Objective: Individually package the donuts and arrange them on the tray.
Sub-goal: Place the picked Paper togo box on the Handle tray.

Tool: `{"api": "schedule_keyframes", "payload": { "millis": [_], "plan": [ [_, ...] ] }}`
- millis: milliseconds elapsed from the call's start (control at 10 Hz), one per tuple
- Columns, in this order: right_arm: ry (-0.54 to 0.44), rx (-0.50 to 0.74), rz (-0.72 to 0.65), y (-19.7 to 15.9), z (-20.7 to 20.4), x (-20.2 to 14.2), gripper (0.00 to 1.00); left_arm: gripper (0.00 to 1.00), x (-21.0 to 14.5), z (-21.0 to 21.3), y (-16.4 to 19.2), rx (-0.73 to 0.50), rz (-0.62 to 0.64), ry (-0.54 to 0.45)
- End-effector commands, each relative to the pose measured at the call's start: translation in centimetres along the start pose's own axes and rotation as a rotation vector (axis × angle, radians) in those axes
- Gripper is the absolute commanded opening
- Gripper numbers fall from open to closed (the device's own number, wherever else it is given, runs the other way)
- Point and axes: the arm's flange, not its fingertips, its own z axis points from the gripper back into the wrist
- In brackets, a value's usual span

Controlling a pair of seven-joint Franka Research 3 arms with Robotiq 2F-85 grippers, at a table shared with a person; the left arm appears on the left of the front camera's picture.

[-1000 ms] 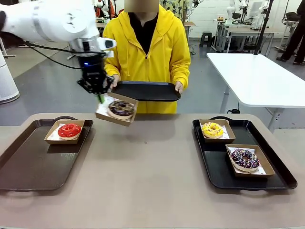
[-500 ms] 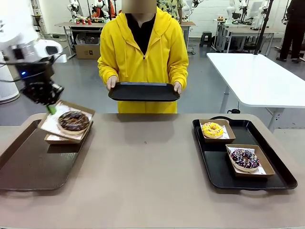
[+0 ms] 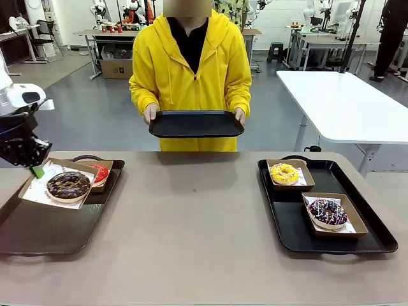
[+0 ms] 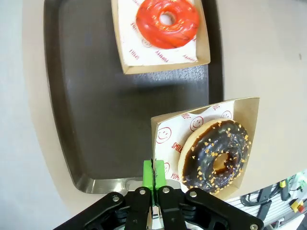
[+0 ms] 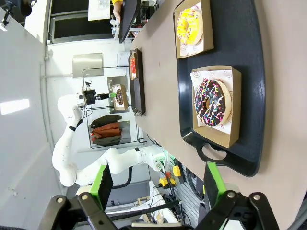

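My left gripper (image 3: 35, 168) is shut on the rim of a brown cardboard box (image 3: 38, 189) that holds the chocolate donut with brown crumbs (image 3: 68, 185), carried tilted just above the left black tray (image 3: 44, 233). The left wrist view shows the green pads (image 4: 148, 173) pinching the box corner beside that donut (image 4: 218, 155), with the red-iced donut (image 4: 167, 23) boxed on the tray (image 4: 96, 120) below. The red donut (image 3: 101, 173) is partly hidden behind the held box. My right gripper (image 5: 158, 184) is held open and tilted beside the right tray (image 5: 259, 72), facing the sprinkled donut (image 5: 212, 103) and yellow donut (image 5: 190, 23).
Across the table a person in a yellow hoodie holds a spare black tray (image 3: 196, 123) with both hands. On the right tray (image 3: 376, 239) the yellow donut (image 3: 284, 173) and sprinkled donut (image 3: 327, 211) sit in their boxes. Bare tabletop (image 3: 191, 223) lies between the trays.
My left arm has swung from near the person's tray leftward and down, carrying the boxed crumb donut to above the left tray. The right arm has not moved.
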Motion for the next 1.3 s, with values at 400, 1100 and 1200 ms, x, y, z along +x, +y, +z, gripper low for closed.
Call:
{"api": "schedule_keyframes", "payload": {
  "millis": [400,1100,1200],
  "plan": [
    [0.005,0.008,0.001,0.2,0.18,-0.03,1.0,0.01,-0.37,-0.56,0.9,0.017,-0.001,0.019],
    [0.005,0.008,0.001,0.2,0.18,-0.03,1.0,0.01,-0.37,-0.56,0.9,0.017,-0.001,0.019],
    [0.005,0.008,0.001,0.2,0.18,-0.03,1.0,0.01,-0.37,-0.56,0.9,0.017,-0.001,0.019]
  ]
}}
